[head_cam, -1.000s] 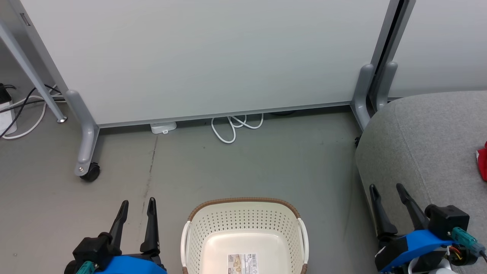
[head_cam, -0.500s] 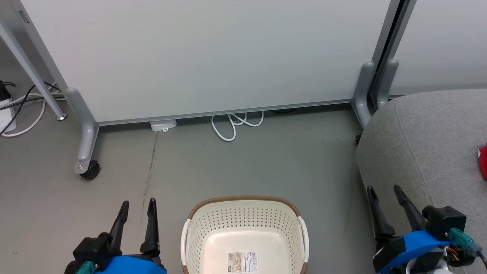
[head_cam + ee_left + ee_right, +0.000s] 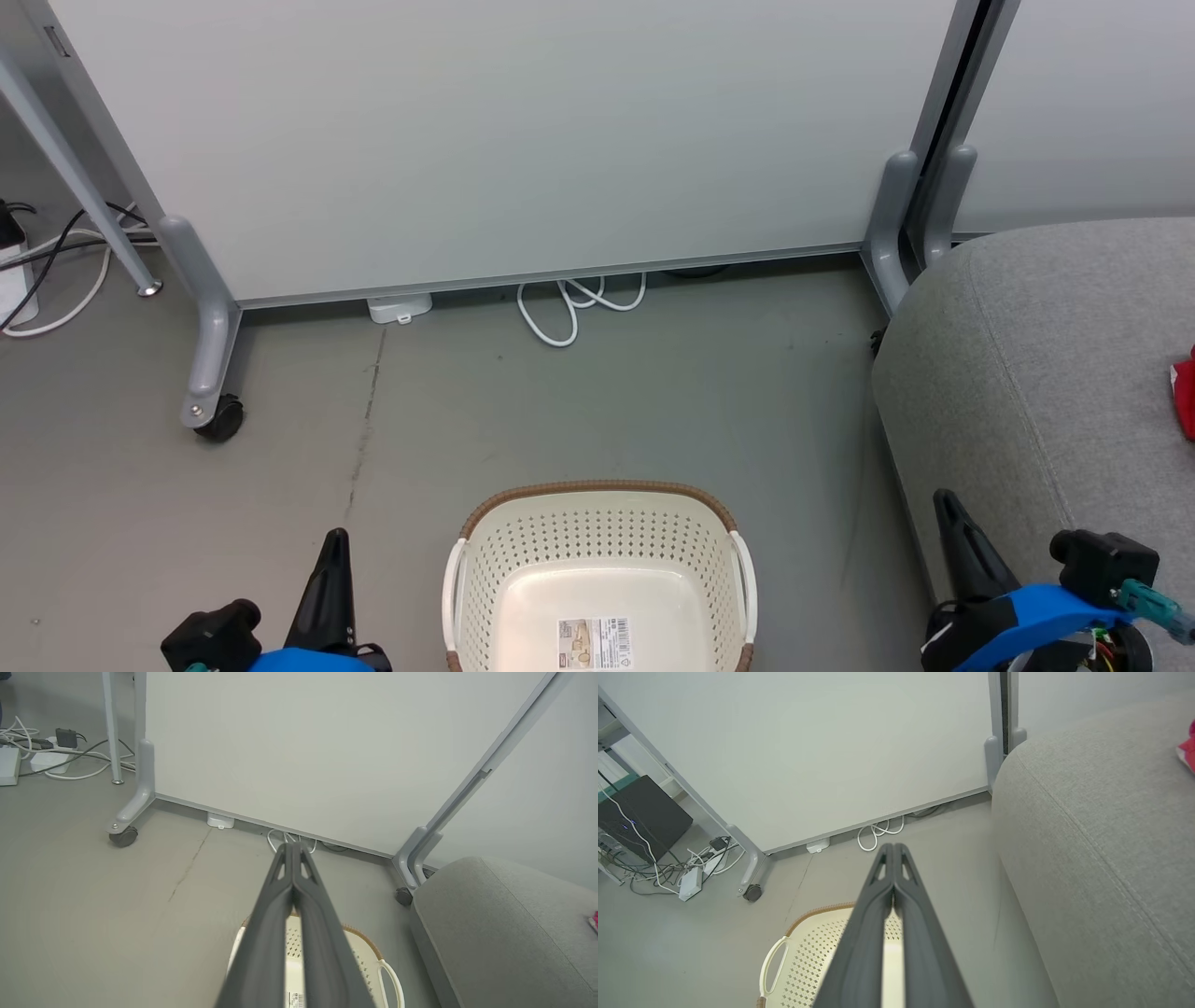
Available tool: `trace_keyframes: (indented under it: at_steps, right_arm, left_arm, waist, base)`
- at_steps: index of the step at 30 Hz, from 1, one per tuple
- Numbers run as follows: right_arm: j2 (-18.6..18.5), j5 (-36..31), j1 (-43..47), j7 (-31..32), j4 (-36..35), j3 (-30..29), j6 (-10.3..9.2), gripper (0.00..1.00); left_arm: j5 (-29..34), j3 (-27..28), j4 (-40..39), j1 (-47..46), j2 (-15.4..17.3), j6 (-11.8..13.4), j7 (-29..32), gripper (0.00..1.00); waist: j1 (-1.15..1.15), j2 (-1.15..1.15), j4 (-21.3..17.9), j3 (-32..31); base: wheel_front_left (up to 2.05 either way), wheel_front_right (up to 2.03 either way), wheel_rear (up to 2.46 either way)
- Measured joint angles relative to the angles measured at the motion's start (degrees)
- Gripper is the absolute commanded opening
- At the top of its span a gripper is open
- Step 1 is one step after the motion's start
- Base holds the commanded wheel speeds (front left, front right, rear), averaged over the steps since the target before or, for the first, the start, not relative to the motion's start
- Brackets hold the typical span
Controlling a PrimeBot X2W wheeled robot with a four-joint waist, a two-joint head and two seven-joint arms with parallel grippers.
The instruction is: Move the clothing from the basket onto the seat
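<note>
The basket (image 3: 597,537) is sitting on the floor (image 3: 560,411) between the two arms, its visible inside showing bare but for a label sticker (image 3: 595,646). Red clothing (image 3: 1184,401) is lying on the seat (image 3: 1046,355) at the far right edge. The left tool (image 3: 336,546) and right tool (image 3: 950,511) are both hovering with fingers pressed together, gripping nothing. The transfer is looking finished. The next move is probably calling only for a check of the basket's hidden near part.

Pressed-together fingers (image 3: 861,952) of right gripper (image 3: 893,846), basket (image 3: 805,954) below, grey seat (image 3: 1087,835) at right bearing red clothing (image 3: 1187,749)
</note>
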Motion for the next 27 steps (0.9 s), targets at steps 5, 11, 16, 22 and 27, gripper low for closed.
trace_keyframes:
  at_steps: [5,11,16,22,27]
  right_arm:
    - [0.01,5.02,-0.03,0.62,-0.22,-0.15,0.00,0.00]
    - [0.01,10.90,-0.14,1.30,-0.48,-0.38,-0.01,0.00]
    - [0.01,15.34,-0.18,1.87,-0.66,-0.62,-0.01,0.00]
    - [0.01,20.47,-0.35,2.77,-0.82,-0.90,-0.01,0.00]
    - [0.01,25.27,-0.83,3.39,-1.00,-1.16,-0.01,0.00]
  left_arm:
    - [-4.69,0.86,-0.37,-0.24,-0.04,0.00,1.25,0.00]
    - [-9.93,1.51,-0.89,-0.64,-0.12,0.00,2.75,0.00]
    - [-14.07,2.13,-1.27,-1.16,-0.18,0.00,3.94,0.00]
    - [-18.72,2.94,-1.75,-1.65,-0.21,0.00,5.22,0.00]
    - [-23.02,3.47,-2.12,-2.14,-0.23,0.00,6.48,0.00]
  waist:
    - [0.00,0.00,-0.13,-0.02]
    - [0.00,0.00,-0.28,-0.05]
    - [0.00,0.00,-0.40,-0.07]
    - [0.00,0.00,-0.55,-0.11]
    - [0.00,0.00,-0.69,-0.13]
  base:
    - [0.00,0.00,0.00]
    - [0.00,0.00,0.00]
    - [0.00,0.00,0.00]
    - [0.00,0.00,0.00]
    - [0.00,0.00,0.00]
